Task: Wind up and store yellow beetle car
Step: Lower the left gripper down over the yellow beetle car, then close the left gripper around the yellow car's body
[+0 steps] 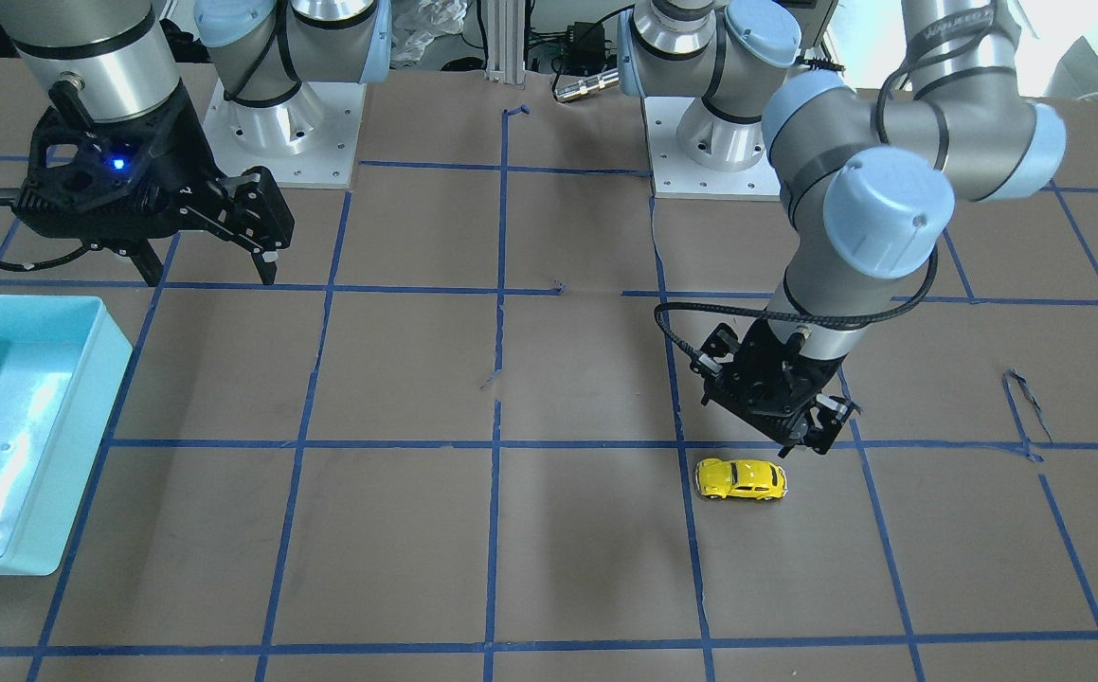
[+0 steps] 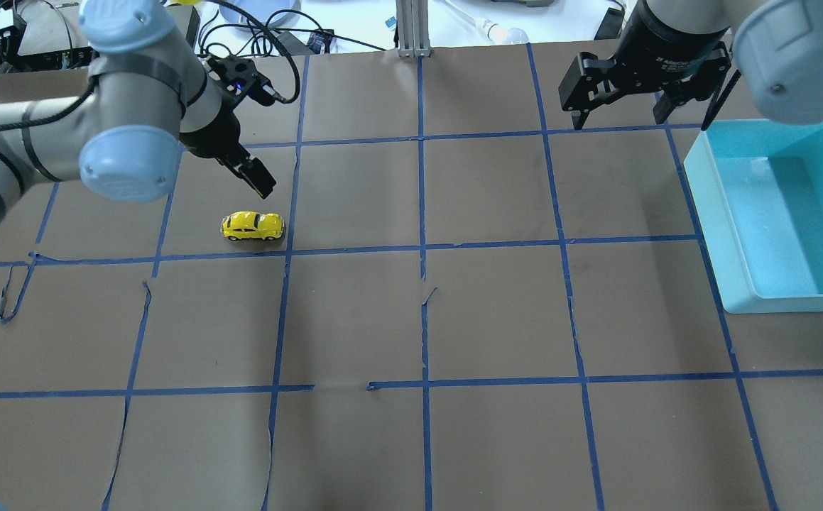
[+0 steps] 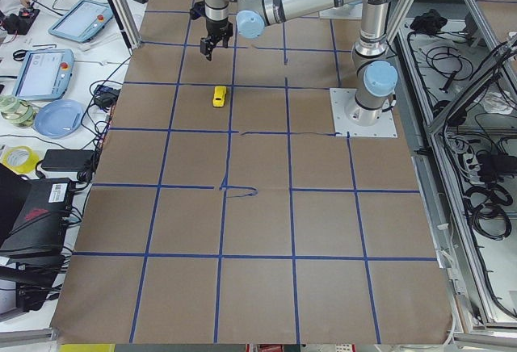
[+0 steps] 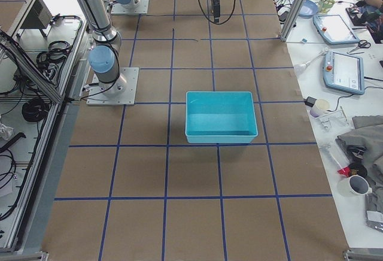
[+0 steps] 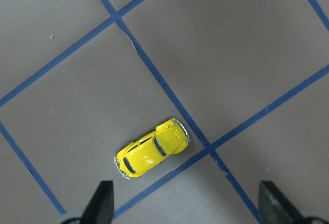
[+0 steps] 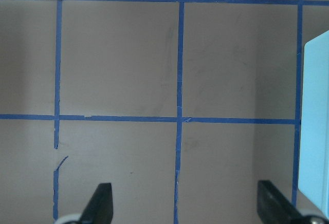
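Two empty grippers are seen spread wide: the left gripper (image 5: 187,204) near the yellow beetle car (image 5: 152,154), the right gripper (image 6: 185,204) beside the teal bin (image 2: 736,285).

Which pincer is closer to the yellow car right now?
The left pincer: it hangs open just beside the yellow beetle car. The right pincer is far across the table, near the teal bin.

small glossy yellow beetle toy car (image 1: 741,479): bare brown paper tabletop (image 1: 586,549) all round | left gripper (image 5: 187,199) overhead nearby, fingers wide apart | turquoise plastic bin (image 2: 794,303): open-topped, well apart
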`<state>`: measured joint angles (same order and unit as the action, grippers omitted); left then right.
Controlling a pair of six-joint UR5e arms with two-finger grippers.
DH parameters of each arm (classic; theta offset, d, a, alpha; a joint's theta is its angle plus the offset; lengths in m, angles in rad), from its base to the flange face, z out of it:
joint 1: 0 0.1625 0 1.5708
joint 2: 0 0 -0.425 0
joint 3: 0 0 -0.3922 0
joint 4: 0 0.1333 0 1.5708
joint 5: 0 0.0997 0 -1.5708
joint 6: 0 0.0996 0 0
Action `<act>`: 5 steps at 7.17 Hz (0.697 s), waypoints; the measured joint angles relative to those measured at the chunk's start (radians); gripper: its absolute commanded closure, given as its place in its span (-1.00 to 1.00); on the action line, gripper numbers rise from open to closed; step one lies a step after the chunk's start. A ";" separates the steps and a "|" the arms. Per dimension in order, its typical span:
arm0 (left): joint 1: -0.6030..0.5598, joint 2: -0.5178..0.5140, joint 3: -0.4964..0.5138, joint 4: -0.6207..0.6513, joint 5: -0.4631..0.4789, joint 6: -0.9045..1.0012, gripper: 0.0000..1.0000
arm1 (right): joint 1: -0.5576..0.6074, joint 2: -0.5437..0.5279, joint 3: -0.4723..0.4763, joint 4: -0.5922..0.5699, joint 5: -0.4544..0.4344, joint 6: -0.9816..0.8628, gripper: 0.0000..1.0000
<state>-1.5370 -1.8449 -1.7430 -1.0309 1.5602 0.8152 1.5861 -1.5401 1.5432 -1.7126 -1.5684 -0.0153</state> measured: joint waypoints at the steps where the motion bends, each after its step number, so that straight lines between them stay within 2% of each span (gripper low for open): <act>1: 0.004 -0.031 -0.037 0.057 0.001 0.150 -1.00 | 0.000 0.000 0.000 0.000 0.000 0.000 -1.00; 3: 0.022 -0.085 -0.057 0.091 0.031 0.489 -1.00 | 0.000 0.000 0.000 -0.001 0.001 0.000 -1.00; 5: 0.054 -0.126 -0.060 0.105 0.053 0.737 -0.98 | 0.000 0.001 0.000 -0.001 0.001 0.000 -1.00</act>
<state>-1.4832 -1.9710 -1.8031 -0.9262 1.6133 1.5518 1.5861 -1.5395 1.5432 -1.7135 -1.5677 -0.0153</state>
